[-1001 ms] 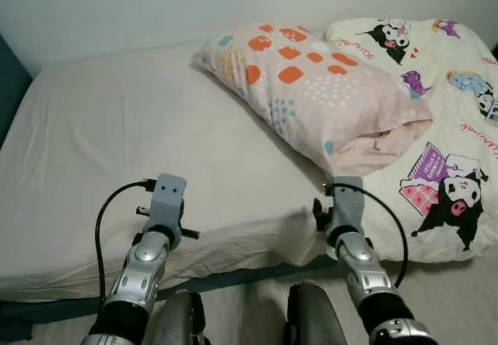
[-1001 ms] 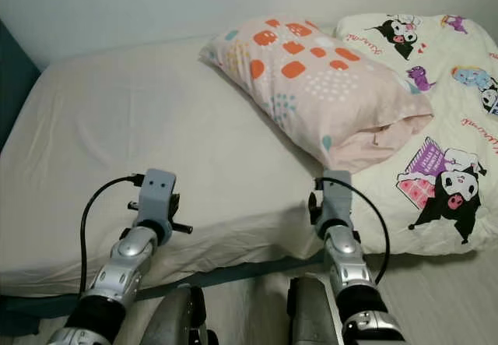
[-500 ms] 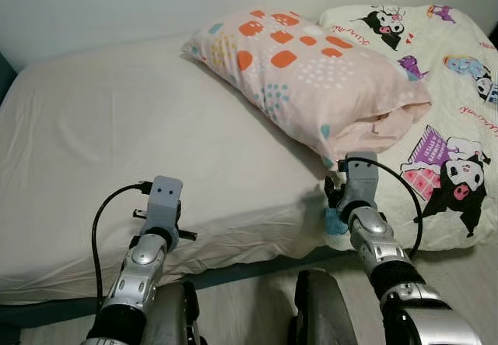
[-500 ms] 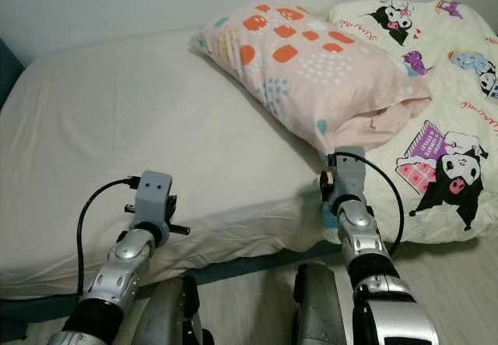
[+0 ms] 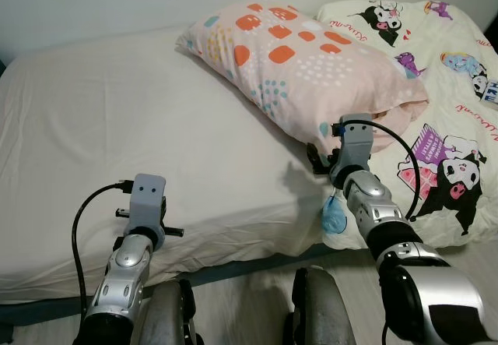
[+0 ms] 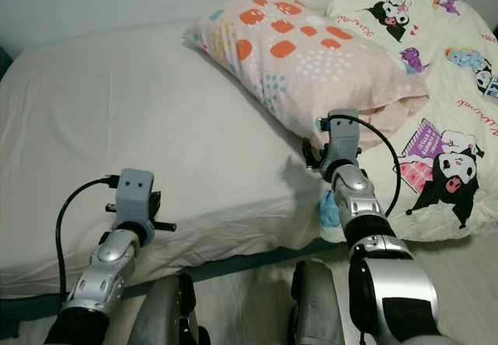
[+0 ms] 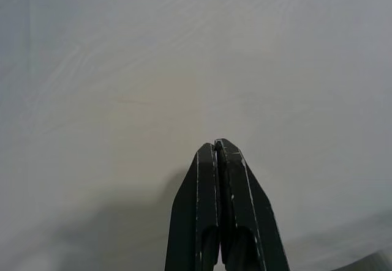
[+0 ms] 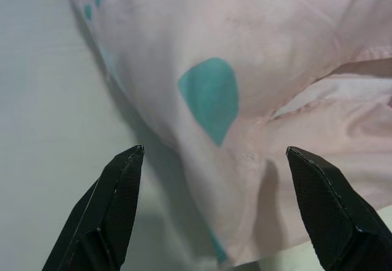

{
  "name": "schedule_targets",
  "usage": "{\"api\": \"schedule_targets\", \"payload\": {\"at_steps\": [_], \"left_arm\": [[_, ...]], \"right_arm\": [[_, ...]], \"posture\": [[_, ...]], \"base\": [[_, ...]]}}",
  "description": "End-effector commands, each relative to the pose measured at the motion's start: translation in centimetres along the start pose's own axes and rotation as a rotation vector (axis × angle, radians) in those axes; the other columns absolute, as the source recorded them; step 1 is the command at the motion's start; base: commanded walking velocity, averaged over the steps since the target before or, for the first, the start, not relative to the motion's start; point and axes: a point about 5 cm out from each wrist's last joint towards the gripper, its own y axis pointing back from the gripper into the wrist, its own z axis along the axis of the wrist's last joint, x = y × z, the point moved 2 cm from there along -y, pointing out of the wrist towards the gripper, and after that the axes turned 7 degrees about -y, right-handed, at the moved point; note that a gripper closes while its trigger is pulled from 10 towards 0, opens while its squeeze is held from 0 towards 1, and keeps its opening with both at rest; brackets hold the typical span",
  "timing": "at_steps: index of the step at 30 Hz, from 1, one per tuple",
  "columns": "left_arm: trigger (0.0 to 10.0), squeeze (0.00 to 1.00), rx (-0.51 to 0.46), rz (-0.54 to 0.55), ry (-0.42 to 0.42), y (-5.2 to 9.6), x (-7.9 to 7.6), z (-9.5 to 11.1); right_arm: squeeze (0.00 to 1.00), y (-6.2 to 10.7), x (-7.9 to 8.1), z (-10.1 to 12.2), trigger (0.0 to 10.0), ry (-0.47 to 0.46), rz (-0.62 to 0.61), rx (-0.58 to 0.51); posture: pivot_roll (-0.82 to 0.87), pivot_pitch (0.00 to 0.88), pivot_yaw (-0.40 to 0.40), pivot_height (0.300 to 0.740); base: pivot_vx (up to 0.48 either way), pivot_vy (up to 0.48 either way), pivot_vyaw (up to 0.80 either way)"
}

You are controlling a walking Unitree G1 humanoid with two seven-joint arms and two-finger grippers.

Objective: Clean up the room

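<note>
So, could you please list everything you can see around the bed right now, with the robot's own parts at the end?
Bed sheet: one, off-white, covering the mattress across the left and middle.
Pillow: one, pale pink with orange, teal and white patches, lying diagonally on the bed.
Quilt: one, cream with cartoon figures, on the bed's right side, partly under the pillow.
Wall: pale, behind the bed.
Floor: light, in front of the bed.
Left gripper: fingers shut, over bare sheet near the bed's front edge.
Right gripper: fingers open, facing the pillow's near corner.
Robot legs: two, grey, at the bed's foot.
</note>
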Motion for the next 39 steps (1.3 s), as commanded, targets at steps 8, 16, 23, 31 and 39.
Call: {"api": "schedule_targets", "payload": {"at_steps": [8, 16, 23, 31, 39], "left_arm": [[10.0, 0.00, 0.040, 0.015, 0.029, 1.0, 0.8, -0.7], [10.0, 0.00, 0.030, 0.018, 0.043, 1.7, 1.0, 0.0], [10.0, 0.00, 0.027, 0.021, 0.039, 2.1, 1.2, 0.6], [10.0, 0.00, 0.035, 0.023, 0.034, 2.4, 1.4, 0.8], [10.0, 0.00, 0.042, 0.024, 0.034, 2.5, 1.3, 0.7]], "right_arm": [[1.00, -0.2, -0.8, 0.7, 10.0, 0.040, -0.011, 0.029], [0.00, -0.6, -1.5, 3.1, 10.0, 0.066, -0.063, -0.021], [0.00, -0.8, -1.4, 4.2, 10.0, 0.088, -0.072, -0.050], [0.00, -0.9, -1.3, 4.6, 10.0, 0.052, -0.079, -0.049], [0.00, -1.0, -1.3, 5.1, 10.0, 0.041, -0.081, -0.064]], "posture": [[0.15, 0.359, -0.030, 0.578], [0.18, 0.389, -0.030, 0.578], [0.19, 0.406, -0.029, 0.578], [0.20, 0.418, -0.030, 0.573], [0.21, 0.418, -0.028, 0.558]], "base": [[0.000, 0.000, 0.00], [0.000, 0.000, 0.00], [0.000, 0.000, 0.00], [0.000, 0.000, 0.00], [0.000, 0.000, 0.00]]}}
